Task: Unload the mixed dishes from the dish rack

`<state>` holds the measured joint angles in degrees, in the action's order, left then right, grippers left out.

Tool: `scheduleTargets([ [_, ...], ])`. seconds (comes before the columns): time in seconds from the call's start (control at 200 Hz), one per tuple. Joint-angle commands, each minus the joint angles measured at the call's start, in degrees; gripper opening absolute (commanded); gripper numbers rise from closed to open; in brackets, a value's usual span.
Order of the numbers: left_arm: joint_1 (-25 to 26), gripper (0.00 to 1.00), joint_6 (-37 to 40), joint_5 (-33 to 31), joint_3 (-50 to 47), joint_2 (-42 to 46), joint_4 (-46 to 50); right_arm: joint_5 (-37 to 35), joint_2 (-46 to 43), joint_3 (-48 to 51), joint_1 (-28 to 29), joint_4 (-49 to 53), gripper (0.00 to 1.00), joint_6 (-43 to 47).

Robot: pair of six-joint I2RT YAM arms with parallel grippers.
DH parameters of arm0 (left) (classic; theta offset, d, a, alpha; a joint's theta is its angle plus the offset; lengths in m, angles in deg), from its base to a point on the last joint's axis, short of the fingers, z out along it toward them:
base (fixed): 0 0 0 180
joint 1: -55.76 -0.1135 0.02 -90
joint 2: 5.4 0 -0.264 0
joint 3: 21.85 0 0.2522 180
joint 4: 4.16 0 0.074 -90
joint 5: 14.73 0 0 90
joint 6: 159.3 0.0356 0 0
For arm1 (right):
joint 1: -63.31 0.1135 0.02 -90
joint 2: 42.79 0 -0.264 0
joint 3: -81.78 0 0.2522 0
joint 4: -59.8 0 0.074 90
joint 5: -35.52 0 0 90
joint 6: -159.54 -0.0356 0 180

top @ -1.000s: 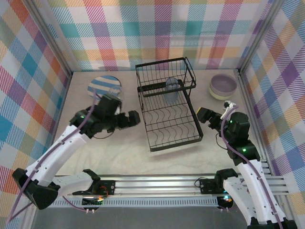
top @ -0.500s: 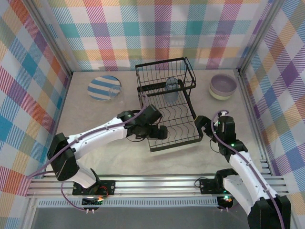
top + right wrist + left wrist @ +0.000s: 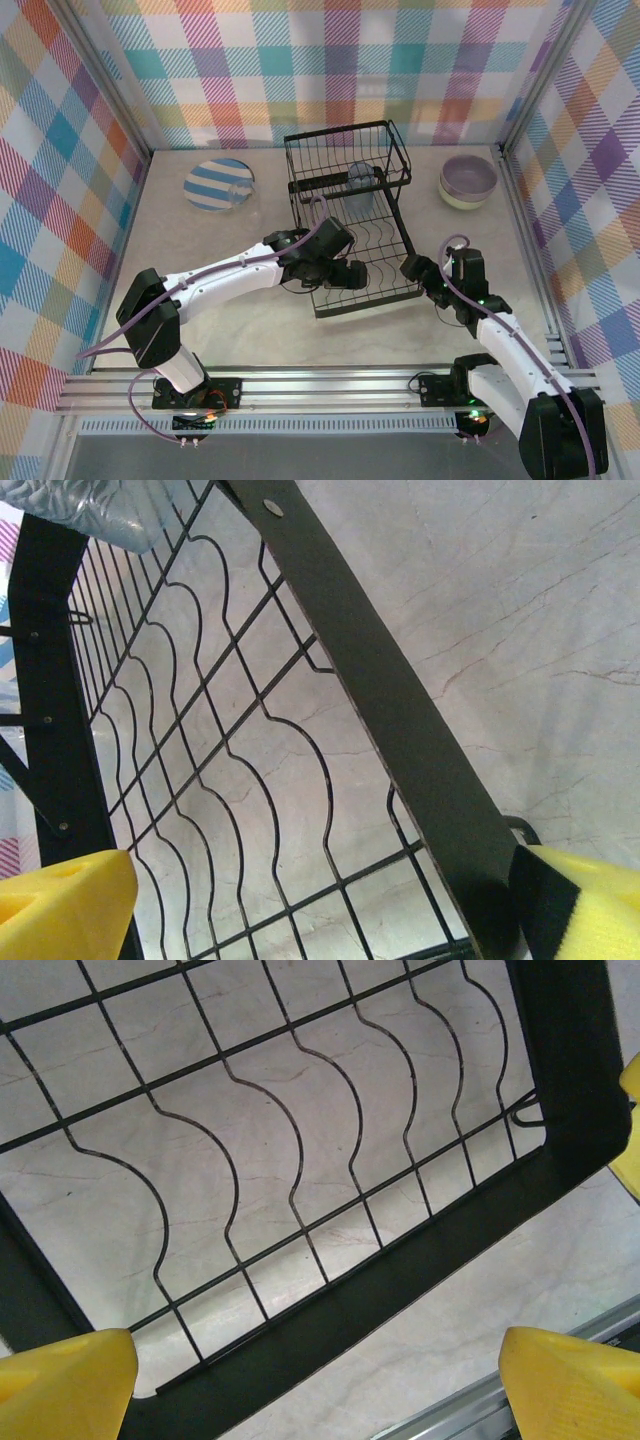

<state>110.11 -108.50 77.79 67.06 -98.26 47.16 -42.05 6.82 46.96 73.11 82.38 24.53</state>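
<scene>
The black wire dish rack [image 3: 375, 300] stands mid-table. A translucent grey-blue tumbler [image 3: 358, 186] sits in its tall basket end, and its rim shows at the top left of the right wrist view [image 3: 90, 505]. My left gripper [image 3: 362, 276] hangs open over the rack's near end. The rack's front bar [image 3: 400, 1280] runs between its yellow fingertips [image 3: 65, 1380]. My right gripper [image 3: 416, 271] is open at the rack's near right corner, and the side bar [image 3: 400, 710] passes close to its right fingertip [image 3: 590, 900]. Neither gripper holds anything.
A blue-and-white striped plate [image 3: 219, 184] lies on the table at the back left. At the back right, a lavender bowl [image 3: 467, 176] sits nested in a pale green bowl [image 3: 452, 201]. Checked walls close in both sides and the back. A metal rail [image 3: 330, 385] runs along the near edge.
My left arm has swung from beside the striped plate across to the rack's near end. My right gripper has moved down to the rack's near right corner.
</scene>
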Motion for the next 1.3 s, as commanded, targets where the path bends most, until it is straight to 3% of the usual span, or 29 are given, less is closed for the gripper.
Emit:
scheduleTargets([
  [0.0, 0.5, 0.93, 0.5, 0.4, -1.1, 1.0, -1.4, 4.7, -3.1, 2.1, 0.6, 3.1, 0.93, -2.1],
  [0.215, 0.5, 0.94, 0.1, -0.6, -2.0, 2.2, -2.1, 4.6, -6.4, 4.4, 5.3, 4.6, 0.91, -3.3],
  [0.34, 0.5, 0.96, 0.7, -1.7, -3.1, 3.6, -3.2, 2.1, -7.5, 5.9, 11.2, 2.4, 0.91, -5.5],
  [0.545, 0.4, 1.0, 1.6, -3.8, -8.8, 8.3, -9.1, -2.4, -2.4, 5.3, 19.9, -3.5, 0.92, -6.7],
  [0.635, 0.4, 1.0, 2.3, -4.9, -11.8, 10.5, -12.7, -3.2, -2.2, 2.9, 20.0, 1.0, 0.93, -6.5],
  [0.715, 0.4, 1.0, 2.8, -5.7, -13.3, 12.1, -14.6, -5.9, -7.4, 0.6, 20.0, 9.4, 0.95, -6.7],
  [0.82, 0.4, 1.0, 3.2, -6.5, -14.8, 13.5, -16.3, -13.1, -17.4, -2.7, 18.5, 21.6, 0.99, -5.2],
  [0.91, 0.4, 1.0, 3.1, -6.5, -16.4, 14.6, -18.3, -10.8, -19.2, -5.2, 12.0, 24.7, 0.99, -1.2],
  [1.06, 0.5, 1.0, 3.6, -5.5, -19.8, 16.2, -24.8, 2.7, -7.8, -6.9, -1.1, 16.4, 0.99, 6.6],
  [1.295, 0.4, 1.0, 6.4, -4.3, -21.0, 16.7, -28.0, 9.5, 14.3, -12.9, -1.6, 2.3, 0.99, 13.4],
])
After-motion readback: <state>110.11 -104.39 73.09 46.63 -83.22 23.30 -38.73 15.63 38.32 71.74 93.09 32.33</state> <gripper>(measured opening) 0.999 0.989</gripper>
